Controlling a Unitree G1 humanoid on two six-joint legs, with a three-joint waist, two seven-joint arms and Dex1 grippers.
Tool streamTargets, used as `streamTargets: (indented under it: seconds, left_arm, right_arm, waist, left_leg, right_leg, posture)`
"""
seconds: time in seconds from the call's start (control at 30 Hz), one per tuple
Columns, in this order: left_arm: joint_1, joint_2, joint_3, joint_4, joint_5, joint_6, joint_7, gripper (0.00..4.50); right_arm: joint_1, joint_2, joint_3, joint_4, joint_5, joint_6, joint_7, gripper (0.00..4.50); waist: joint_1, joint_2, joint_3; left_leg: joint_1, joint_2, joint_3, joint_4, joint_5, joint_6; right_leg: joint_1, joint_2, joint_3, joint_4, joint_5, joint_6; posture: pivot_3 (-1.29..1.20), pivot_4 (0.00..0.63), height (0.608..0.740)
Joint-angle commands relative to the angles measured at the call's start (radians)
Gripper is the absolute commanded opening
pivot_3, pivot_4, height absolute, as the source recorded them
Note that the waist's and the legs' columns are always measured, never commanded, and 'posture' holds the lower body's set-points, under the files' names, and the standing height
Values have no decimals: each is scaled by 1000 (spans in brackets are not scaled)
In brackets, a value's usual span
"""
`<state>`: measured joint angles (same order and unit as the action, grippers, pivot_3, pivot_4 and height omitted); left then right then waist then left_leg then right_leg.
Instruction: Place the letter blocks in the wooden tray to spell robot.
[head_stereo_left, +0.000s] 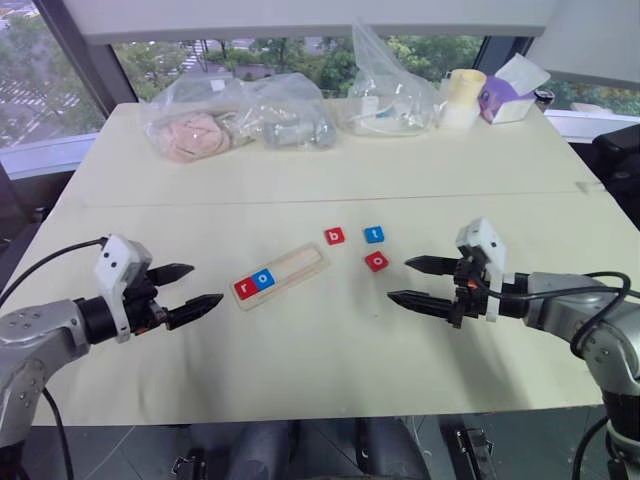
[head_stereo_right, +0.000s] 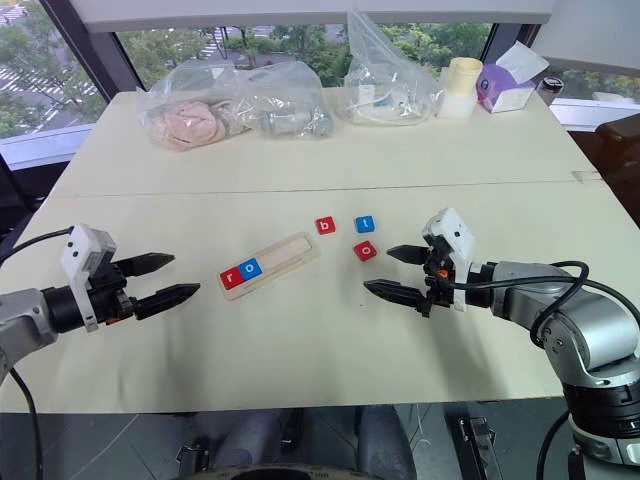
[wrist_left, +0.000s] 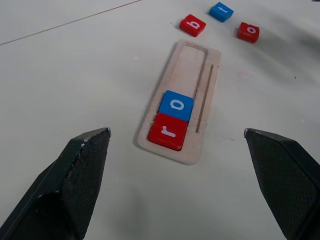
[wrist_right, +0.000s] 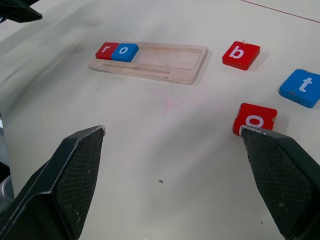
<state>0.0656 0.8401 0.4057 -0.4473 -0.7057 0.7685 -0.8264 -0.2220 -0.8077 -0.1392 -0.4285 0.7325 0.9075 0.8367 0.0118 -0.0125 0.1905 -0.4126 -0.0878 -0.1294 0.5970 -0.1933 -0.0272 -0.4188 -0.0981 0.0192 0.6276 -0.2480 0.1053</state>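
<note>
From the head views, the left end effector (head_stereo_left: 188, 288) is seen hovering over the pale tabletop (head_stereo_left: 330, 350) with its two black fingers spread and nothing between them. The wooden tray (head_stereo_left: 281, 276) lies near it, ahead of its fingertips toward the middle of the tabletop. At the tray's end nearest this end effector, the red r block (head_stereo_left: 244, 288) and the blue o block (head_stereo_left: 263, 279) are seated touching one another. The right end effector (head_stereo_left: 424, 282) is likewise spread and empty. Just beside its upper finger lies the red o block (head_stereo_left: 376, 261); slightly farther from it are the blue t block (head_stereo_left: 373, 234) and the red b block (head_stereo_left: 334, 236), all apart from the tray. Plastic bags (head_stereo_left: 240, 118) are seen at the far edge, well apart from both end effectors.

In the left wrist view, the tray is framed between the spread fingers (wrist_left: 75, 175), with the r block nearest and the rest of the groove bare beyond the blue o.

In the right wrist view, the red o block appears just at the tip of one finger (wrist_right: 280, 175); contact cannot be told.
</note>
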Motion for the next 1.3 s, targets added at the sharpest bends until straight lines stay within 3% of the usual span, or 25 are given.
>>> streamTargets:
  seconds: [0.03,0.8,1.0,1.3]
  left_arm:
    - [-21,4,-3,9,14,-31,0,4500]
    - [-75,40,-17,64,42,-47,-44,4500]
    - [-179,32,-197,109,132,-115,-87,4500]
    - [-314,-62,-440,331,359,-350,-112,4500]
  right_arm:
    - [4,-7,-9,-28,-1,-21,-1,4450]
    - [-6,12,13,-29,-20,-40,-25,4450]
    - [-4,92,91,-140,20,-5,-84,4450]
    - [21,179,181,-287,37,47,-218,4450]
  waist:
    - [0,0,0]
    - [0,0,0]
    - [0,0,0]
    - [1,0,0]
  left_leg:
    - [0,0,0,0,0,0]
    - [-1,0,0,0,0,0]
    - [-1,0,0,0,1,2]
    - [-6,0,-1,0,2,2]
  right_leg:
    - [0,0,0,0,0,0]
    - [-1,0,0,0,0,0]
    - [-1,0,0,0,0,0]
    - [-6,1,0,1,1,0]
  posture:
    - [0,150,740]
    - [0,150,740]
    - [0,150,740]
    - [0,150,740]
